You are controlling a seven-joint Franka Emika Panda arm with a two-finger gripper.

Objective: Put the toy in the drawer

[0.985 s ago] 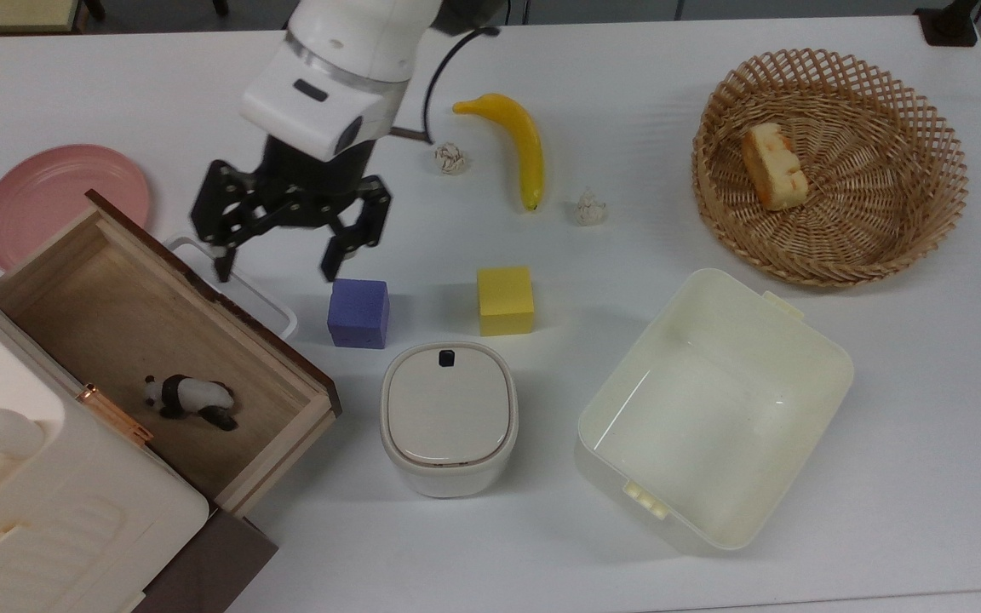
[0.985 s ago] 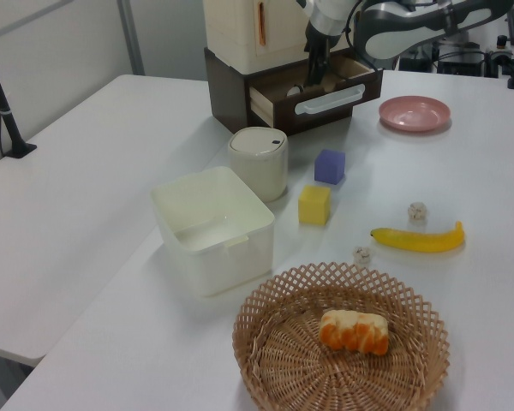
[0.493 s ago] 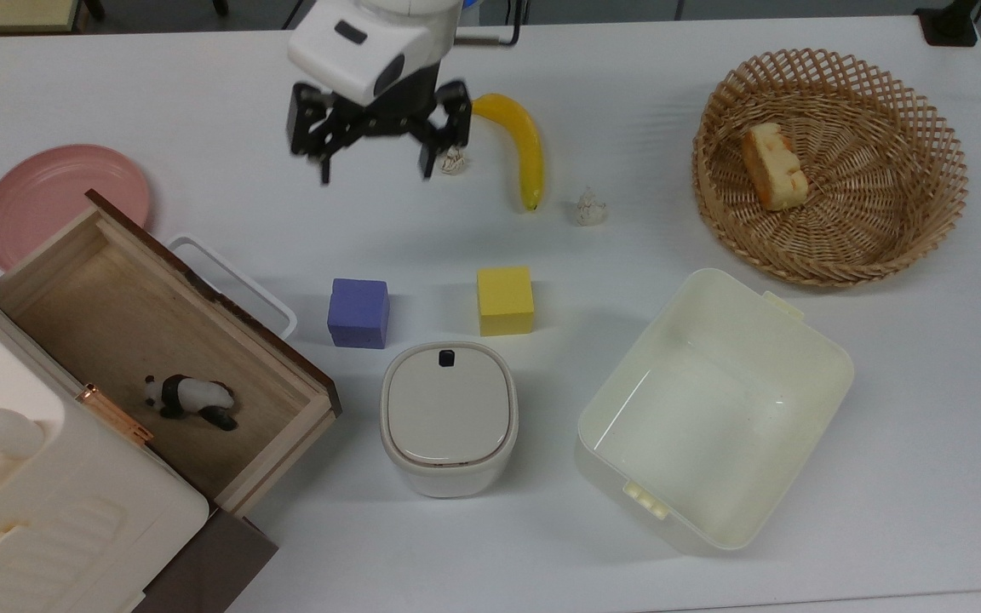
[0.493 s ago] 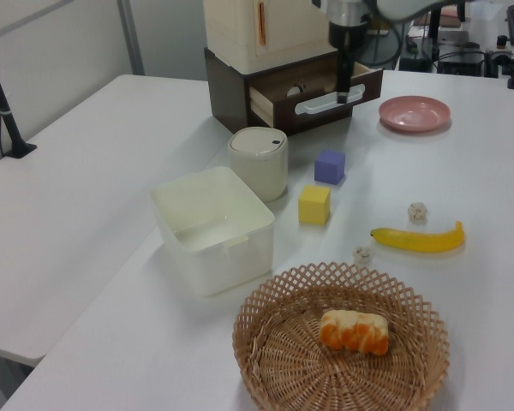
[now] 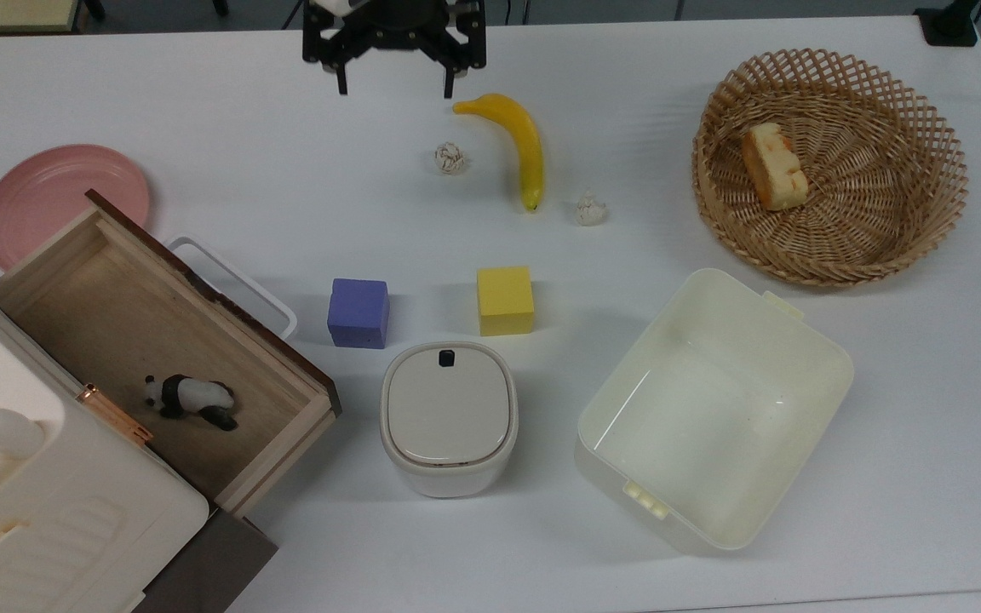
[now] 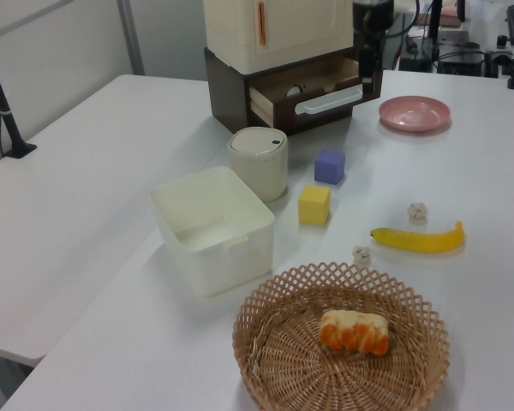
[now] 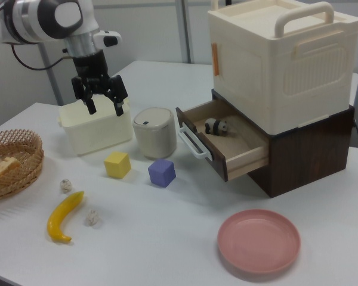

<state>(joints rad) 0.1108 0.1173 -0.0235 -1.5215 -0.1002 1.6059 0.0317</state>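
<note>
Tool [image 5: 394,85] hangs spread and empty; toy [image 5: 190,398] lies in drawer [image 5: 226,319].

the open light-wood drawer with the dark brown front [image 5: 129,328] is clear from above, apart from the small black-and-white panda toy [image 5: 190,398] lying near its inner end. the cream plastic cabinet [image 7: 283,56] overhangs the drawer's rear. the white loop handle [image 5: 239,285] juts out in front. the purple foam cube [image 5: 358,312] sits near the handle; the yellow foam cube [image 5: 505,300] and the round lidded cream bin [image 5: 449,417] stand close by. a small whitish ball lies on the white table [image 5: 226,145] between the pink round plate [image 5: 52,200] and the yellow banana [image 5: 520,145]. the black two-finger gripper [image 5: 394,83] hangs open above the table's far edge in the top view.
</note>
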